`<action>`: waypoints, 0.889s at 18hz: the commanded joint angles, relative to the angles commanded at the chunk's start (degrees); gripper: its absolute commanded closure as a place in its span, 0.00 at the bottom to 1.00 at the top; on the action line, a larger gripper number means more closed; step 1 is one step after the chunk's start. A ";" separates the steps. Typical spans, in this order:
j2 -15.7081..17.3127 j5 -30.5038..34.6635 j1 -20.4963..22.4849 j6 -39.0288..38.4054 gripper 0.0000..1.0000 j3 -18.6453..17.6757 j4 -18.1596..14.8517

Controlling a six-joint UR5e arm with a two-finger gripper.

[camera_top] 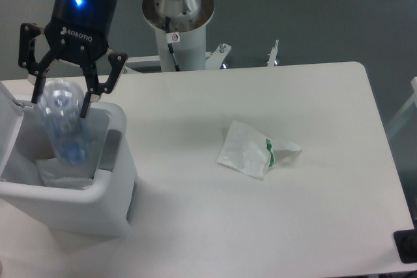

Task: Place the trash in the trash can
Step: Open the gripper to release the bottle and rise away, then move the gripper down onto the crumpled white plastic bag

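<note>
The crushed clear plastic bottle [63, 122] is falling from my gripper into the open white trash can [114, 180] at the left. My gripper [62, 96] hangs right above the can with its jaws spread wide on either side of the bottle's upper end. It is open, and I see no firm grip on the bottle. The crumpled white wrapper with green marks [253, 149] lies on the table to the right of the can, well away from the gripper.
The can's lid [9, 105] stands open at its left side. The arm's base post [177, 24] stands behind the table's [313, 226] far edge. A dark object [408, 245] sits at the front right corner.
</note>
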 joint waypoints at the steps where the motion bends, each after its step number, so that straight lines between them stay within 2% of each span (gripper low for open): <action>1: -0.09 0.09 0.00 -0.26 0.01 0.09 0.00; 4: -0.35 0.53 0.35 -0.35 0.00 0.44 -0.52; 5: -0.35 1.75 1.40 -0.35 0.00 -0.43 -0.70; 6: 0.43 6.11 4.89 -0.09 0.00 -3.83 -0.70; 8: 1.05 12.98 10.43 0.00 0.00 -7.10 -0.79; 12: 0.70 13.80 19.32 -0.09 0.00 -7.99 -1.23; 13: 0.18 14.15 22.03 0.00 0.00 -8.69 -2.97; 15: -0.35 14.41 24.95 0.87 0.00 -11.32 -5.35; 16: -3.05 15.98 26.96 4.71 0.00 -15.08 -5.01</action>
